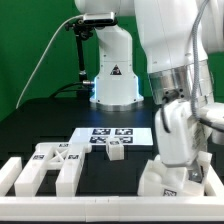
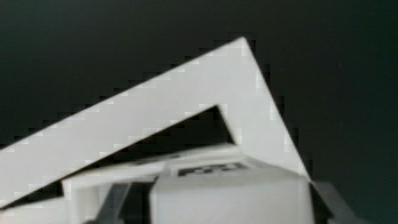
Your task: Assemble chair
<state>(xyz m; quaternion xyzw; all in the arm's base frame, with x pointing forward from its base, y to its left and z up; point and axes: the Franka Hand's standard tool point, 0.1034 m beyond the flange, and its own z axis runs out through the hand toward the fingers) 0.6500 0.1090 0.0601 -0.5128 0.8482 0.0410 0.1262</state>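
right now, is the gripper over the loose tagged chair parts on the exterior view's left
No, the gripper is at the exterior view's right, apart from the loose tagged chair parts lying at its left.

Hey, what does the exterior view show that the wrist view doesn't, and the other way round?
Only the exterior view: the thin flat white marker board, loose matte white tagged chair parts at the exterior view's left, the glossy white robot arm. Only the wrist view: a pointed corner where two plain white bars meet. Both: the black table and the gripper closed on a matte white tagged block.
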